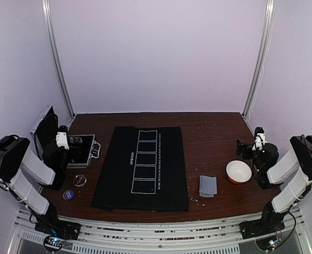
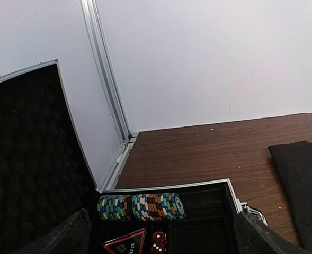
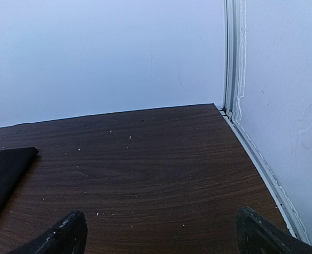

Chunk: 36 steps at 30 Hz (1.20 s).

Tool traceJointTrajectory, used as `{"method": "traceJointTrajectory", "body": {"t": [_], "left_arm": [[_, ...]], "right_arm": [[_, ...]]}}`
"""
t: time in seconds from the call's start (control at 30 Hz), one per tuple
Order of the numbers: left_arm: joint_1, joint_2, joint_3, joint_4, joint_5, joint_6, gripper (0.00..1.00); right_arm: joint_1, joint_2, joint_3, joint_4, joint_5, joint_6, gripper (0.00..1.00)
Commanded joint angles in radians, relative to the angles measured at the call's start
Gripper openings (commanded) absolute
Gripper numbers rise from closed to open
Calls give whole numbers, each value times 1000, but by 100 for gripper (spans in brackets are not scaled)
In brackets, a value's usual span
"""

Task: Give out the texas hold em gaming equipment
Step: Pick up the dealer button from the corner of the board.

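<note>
An open aluminium case [image 1: 83, 151] stands at the left of the table. In the left wrist view a row of blue, green and orange poker chips [image 2: 141, 206] lies on edge in the case [image 2: 198, 186], with red dice [image 2: 159, 241] and a triangular card below it. My left gripper [image 1: 61, 142] hovers over the case, open and empty, with its fingers [image 2: 65, 235] wide apart. Grey-blue-backed cards [image 1: 208, 186] lie right of the black mat [image 1: 140, 166]. A purple disc [image 1: 68, 195] and a black-silver disc [image 1: 80, 180] lie left of the mat. My right gripper [image 1: 253, 144] is open and empty above bare wood [image 3: 156, 174].
A white bowl with an orange outside [image 1: 238, 171] sits at the right, just beside my right arm. The mat has a column of white outlined boxes. The case lid [image 2: 28, 159] stands upright at the far left. White walls and metal frame posts [image 3: 231, 58] bound the table.
</note>
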Motion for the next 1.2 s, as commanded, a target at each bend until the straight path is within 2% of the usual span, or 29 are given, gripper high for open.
{"method": "traceJointTrajectory", "body": {"t": [0.0, 0.17, 0.2, 0.27, 0.3, 0.4, 0.53, 0.67, 0.77, 0.83, 0.93, 1.03, 1.17], "left_arm": [[14, 2, 29, 11, 48, 0, 98], [20, -21, 34, -13, 52, 2, 98], [19, -55, 51, -64, 39, 1, 98], [20, -123, 134, -275, -2, -18, 98], [18, -142, 184, -391, -19, -21, 98], [14, -199, 316, -550, 6, 1, 98], [5, -259, 554, -918, 76, -3, 98], [3, -260, 819, -1380, 147, -43, 98], [3, -257, 948, -1640, 155, -73, 98], [3, -259, 995, -1761, 152, -92, 98], [4, -256, 1032, -1910, 161, -130, 98], [4, -253, 1039, -1998, 212, -163, 98], [2, -278, 1018, -2062, 274, -183, 98]], "right_arm": [[8, 2, 16, 23, 6, -11, 100], [9, -8, -8, 66, 11, -2, 100], [5, -29, -19, 79, 8, 1, 100], [0, -107, -30, 31, 49, 17, 100], [0, -158, -35, -19, 59, 19, 100], [0, -327, -5, -180, 38, 37, 100], [-2, -492, 169, -506, -46, 77, 100], [-3, -530, 354, -738, -268, 105, 100], [-1, -508, 476, -872, -448, 145, 100], [2, -484, 545, -948, -541, 171, 100], [19, -461, 626, -1047, -598, 188, 99], [57, -452, 684, -1163, -583, 172, 97], [139, -446, 769, -1344, -484, 139, 95]]}}
